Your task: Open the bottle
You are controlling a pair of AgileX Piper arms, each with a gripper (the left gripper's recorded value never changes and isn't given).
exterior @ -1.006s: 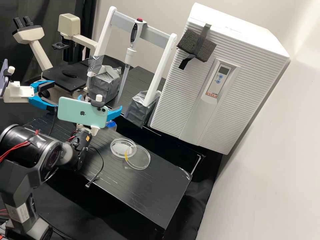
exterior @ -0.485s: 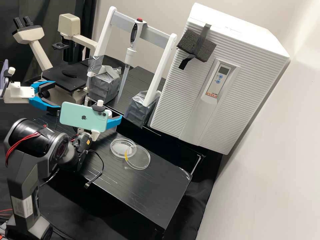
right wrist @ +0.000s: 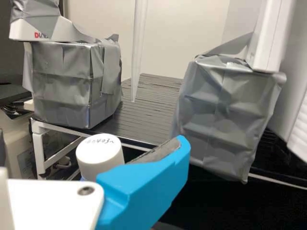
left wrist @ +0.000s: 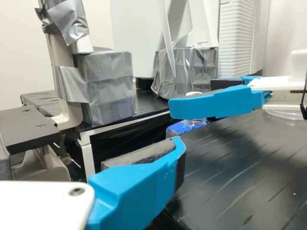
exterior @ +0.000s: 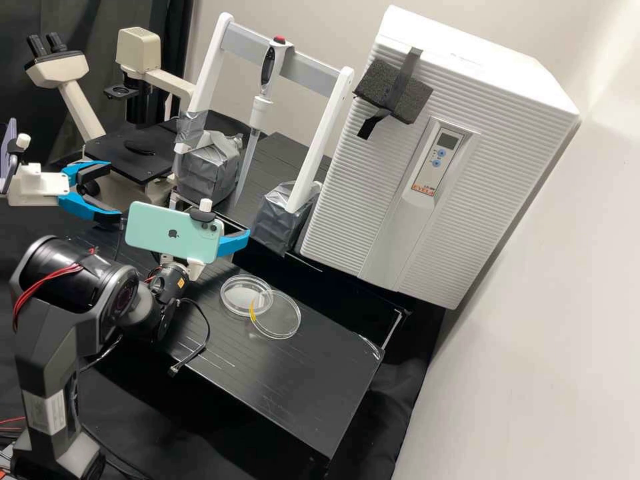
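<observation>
1. The right arm's dark grey elbow joint (exterior: 67, 293) stands at the near left corner. Its forearm runs level towards the back left part of the black slatted bench (exterior: 300, 380), with a mint-green phone (exterior: 172, 232) clamped above the wrist.
2. The right gripper (exterior: 232, 235) sits low and level over the bench. Its blue fingers have just closed.
3. The small bottle with a blue body and white round cap (right wrist: 99, 152) stands upright between those fingers. The cap is just beside one finger pad; whether it touches that pad cannot be told.
4. Two clear round petri dishes (exterior: 261, 307) lie overlapping near the bench's middle, apart from both grippers.
5. The left gripper (exterior: 110, 193) hangs farther back at the left, level and aimed towards the bottle, fingers spread and empty.
6. Behind stand the white pipette stand with grey-taped feet (exterior: 207, 163) and the white ribbed cabinet (exterior: 453, 153).
</observation>
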